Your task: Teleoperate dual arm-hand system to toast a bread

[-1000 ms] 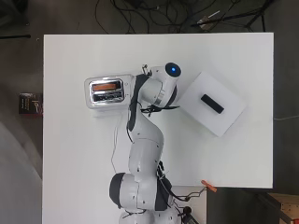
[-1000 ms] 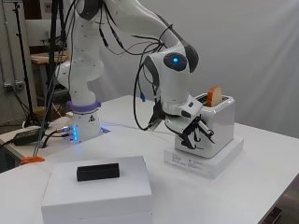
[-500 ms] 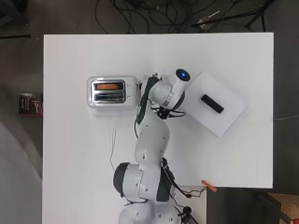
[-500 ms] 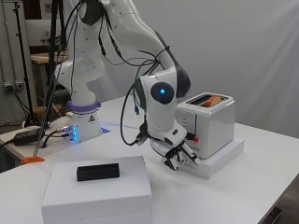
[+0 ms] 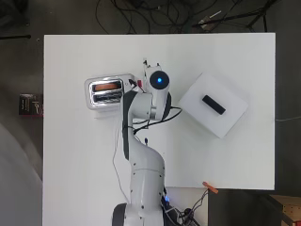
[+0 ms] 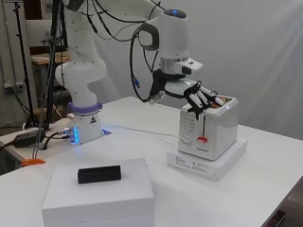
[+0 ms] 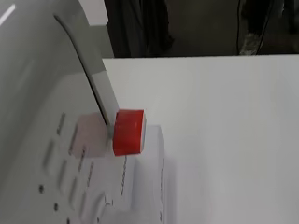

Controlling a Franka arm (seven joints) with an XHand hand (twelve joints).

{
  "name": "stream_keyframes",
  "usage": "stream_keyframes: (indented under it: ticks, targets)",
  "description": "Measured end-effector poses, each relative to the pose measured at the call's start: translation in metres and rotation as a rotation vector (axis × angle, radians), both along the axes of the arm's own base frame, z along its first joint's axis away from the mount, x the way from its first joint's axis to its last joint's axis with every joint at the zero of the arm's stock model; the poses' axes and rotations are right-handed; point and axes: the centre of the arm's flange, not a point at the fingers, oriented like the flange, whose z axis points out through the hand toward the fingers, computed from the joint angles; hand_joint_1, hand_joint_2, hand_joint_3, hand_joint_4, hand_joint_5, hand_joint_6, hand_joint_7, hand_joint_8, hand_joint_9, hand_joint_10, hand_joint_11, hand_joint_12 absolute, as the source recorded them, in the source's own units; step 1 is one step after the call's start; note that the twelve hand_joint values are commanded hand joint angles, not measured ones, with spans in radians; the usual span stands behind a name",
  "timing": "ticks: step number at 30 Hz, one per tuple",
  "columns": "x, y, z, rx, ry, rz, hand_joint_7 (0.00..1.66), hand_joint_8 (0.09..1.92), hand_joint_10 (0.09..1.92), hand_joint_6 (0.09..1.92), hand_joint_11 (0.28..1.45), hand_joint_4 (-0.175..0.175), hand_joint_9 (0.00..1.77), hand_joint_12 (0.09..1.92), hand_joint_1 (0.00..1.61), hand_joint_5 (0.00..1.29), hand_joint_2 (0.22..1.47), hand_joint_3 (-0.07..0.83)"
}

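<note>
The toaster (image 6: 208,128) stands on a flat white base (image 6: 208,165) near the middle of the white table (image 5: 75,155), and a slice of bread (image 5: 106,86) sits low in one of its two top slots, showing orange-brown from above. On the narrow front of the toaster there is a red lever knob (image 7: 128,132) at the lower end of its vertical slot, and in the side view the same knob (image 6: 202,139) is seen near the bottom of the front face. The hand (image 6: 201,97) is above the front top edge of the toaster, with its black fingers (image 6: 195,101) bent and pointing down over the front face; they are curled, but they grasp nothing, and I cannot tell if they touch the toaster. The knob is clearly below the fingers and apart from them. From above, the arm covers most of the hand, so only the tips of the fingers show there. Well apart from the toaster, a white box (image 5: 216,104) lies on the table with a small black block (image 5: 213,104) on its lid.
</note>
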Motion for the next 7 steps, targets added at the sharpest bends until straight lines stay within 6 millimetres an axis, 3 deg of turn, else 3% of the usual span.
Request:
stream_keyframes:
  ticks: [2,4,5,7]
  targets:
    - [-0.031,0.01,0.047,-0.041,-0.092,-0.038,0.77,1.72,1.81,0.09,0.6,-0.071,1.02,1.42,0.0,0.26,1.04,0.0]
    - [-0.066,0.015,0.089,-0.101,-0.189,-0.063,0.78,1.76,1.85,0.09,0.59,-0.071,1.04,1.53,0.0,0.27,1.04,0.0]
    - [-0.08,0.017,0.094,-0.129,-0.209,-0.078,0.77,1.77,1.85,0.09,0.59,-0.068,1.03,1.52,0.0,0.26,1.04,0.0]
    - [-0.1,0.02,0.087,-0.167,-0.208,-0.091,0.73,1.73,1.81,0.09,0.57,-0.058,0.99,1.44,0.0,0.24,1.04,0.0]
